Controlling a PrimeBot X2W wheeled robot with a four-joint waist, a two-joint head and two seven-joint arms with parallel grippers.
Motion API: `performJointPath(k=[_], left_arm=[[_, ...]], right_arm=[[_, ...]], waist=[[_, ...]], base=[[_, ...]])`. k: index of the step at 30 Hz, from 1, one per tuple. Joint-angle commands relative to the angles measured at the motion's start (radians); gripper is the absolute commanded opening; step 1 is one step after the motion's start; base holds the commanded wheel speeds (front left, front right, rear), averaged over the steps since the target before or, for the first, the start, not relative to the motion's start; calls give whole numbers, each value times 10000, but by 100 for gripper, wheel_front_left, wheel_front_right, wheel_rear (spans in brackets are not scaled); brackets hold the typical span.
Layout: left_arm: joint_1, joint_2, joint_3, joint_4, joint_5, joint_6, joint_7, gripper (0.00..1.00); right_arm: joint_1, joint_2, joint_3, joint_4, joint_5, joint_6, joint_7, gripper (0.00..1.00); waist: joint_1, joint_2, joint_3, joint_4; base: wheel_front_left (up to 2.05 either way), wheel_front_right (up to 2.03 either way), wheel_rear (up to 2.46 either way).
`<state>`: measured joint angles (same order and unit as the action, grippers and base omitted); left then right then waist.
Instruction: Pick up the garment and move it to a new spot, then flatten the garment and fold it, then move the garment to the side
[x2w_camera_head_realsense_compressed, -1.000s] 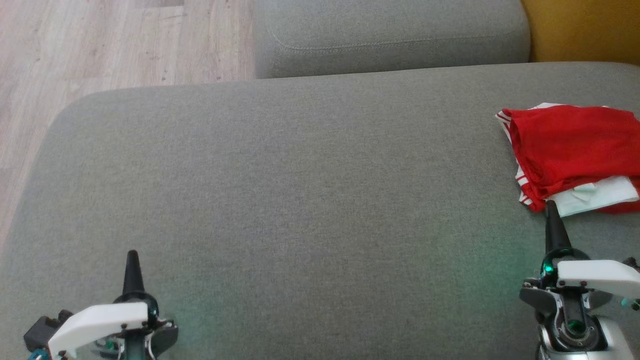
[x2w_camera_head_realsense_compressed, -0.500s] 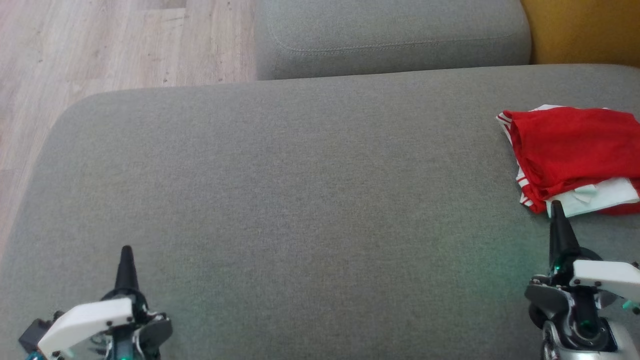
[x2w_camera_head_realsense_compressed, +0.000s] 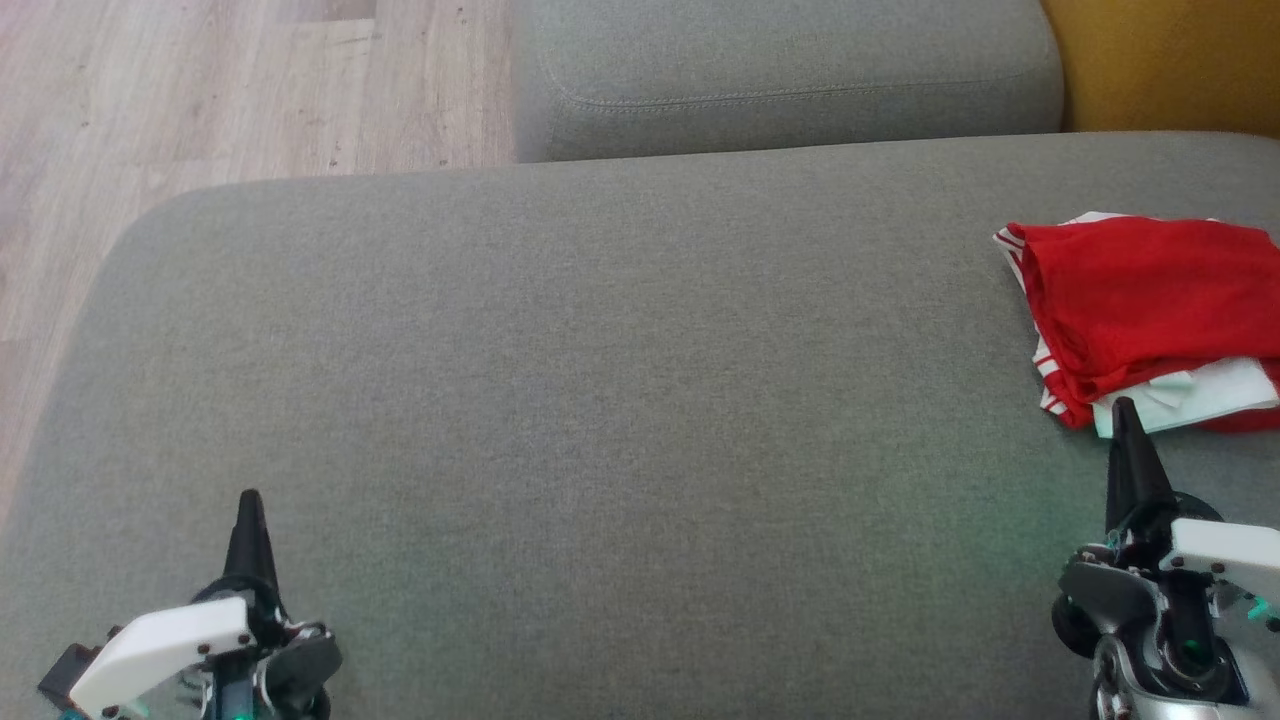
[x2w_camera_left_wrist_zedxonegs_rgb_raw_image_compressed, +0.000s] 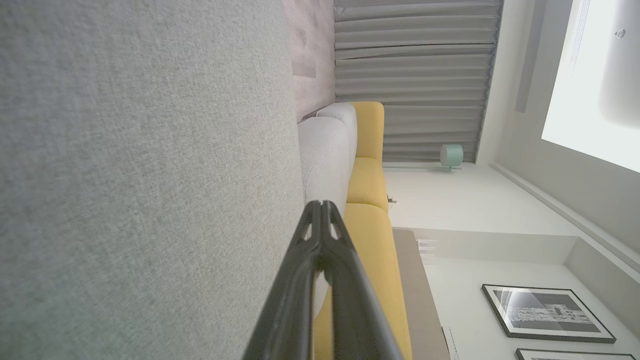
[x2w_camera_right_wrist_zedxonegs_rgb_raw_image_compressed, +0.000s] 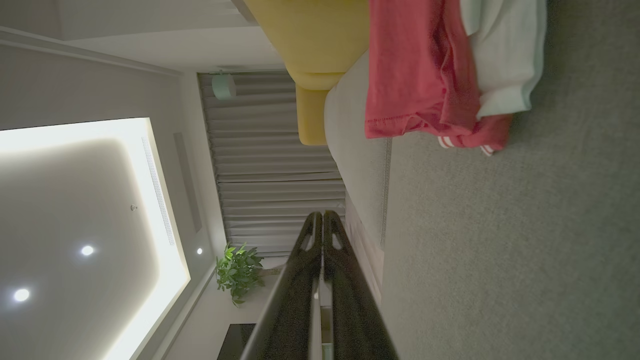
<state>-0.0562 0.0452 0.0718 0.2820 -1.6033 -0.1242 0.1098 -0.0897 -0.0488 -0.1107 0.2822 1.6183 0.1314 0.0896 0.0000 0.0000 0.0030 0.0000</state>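
The garment (x2w_camera_head_realsense_compressed: 1150, 310), red with white trim and folded into a small stack, lies at the right edge of the grey sofa seat (x2w_camera_head_realsense_compressed: 600, 400); it appears too at the top of the right wrist view (x2w_camera_right_wrist_zedxonegs_rgb_raw_image_compressed: 440, 75). My right gripper (x2w_camera_head_realsense_compressed: 1124, 412) hovers just in front of its near edge, shut and empty, fingertips pressed together (x2w_camera_right_wrist_zedxonegs_rgb_raw_image_compressed: 322, 216). My left gripper (x2w_camera_head_realsense_compressed: 248, 500) sits at the lower left over bare cushion, also shut with nothing held (x2w_camera_left_wrist_zedxonegs_rgb_raw_image_compressed: 321, 206).
A grey back cushion (x2w_camera_head_realsense_compressed: 780, 70) borders the far side of the seat. Wooden floor (x2w_camera_head_realsense_compressed: 200, 90) lies beyond the seat's left edge. A yellow sofa section (x2w_camera_head_realsense_compressed: 1170, 60) stands at the far right.
Both grippers have moved up slightly in the head view. The whole picture has shifted down a little, so the camera moved. The garment lies where it was.
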Motion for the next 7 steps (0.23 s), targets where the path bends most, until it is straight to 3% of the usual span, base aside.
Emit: performJointPath(k=[1, 7], left_arm=[[-519, 51, 420, -365, -53, -65, 35, 0], [-519, 51, 420, -365, -53, -65, 35, 0]], right_arm=[[-165, -155, 161, -384, 62, -7, 82, 0], [-166, -144, 146, -383, 50, -7, 94, 0]], waist=[[0, 0, 1, 0], [0, 0, 1, 0]], base=[[0, 0, 0], [0, 0, 0]])
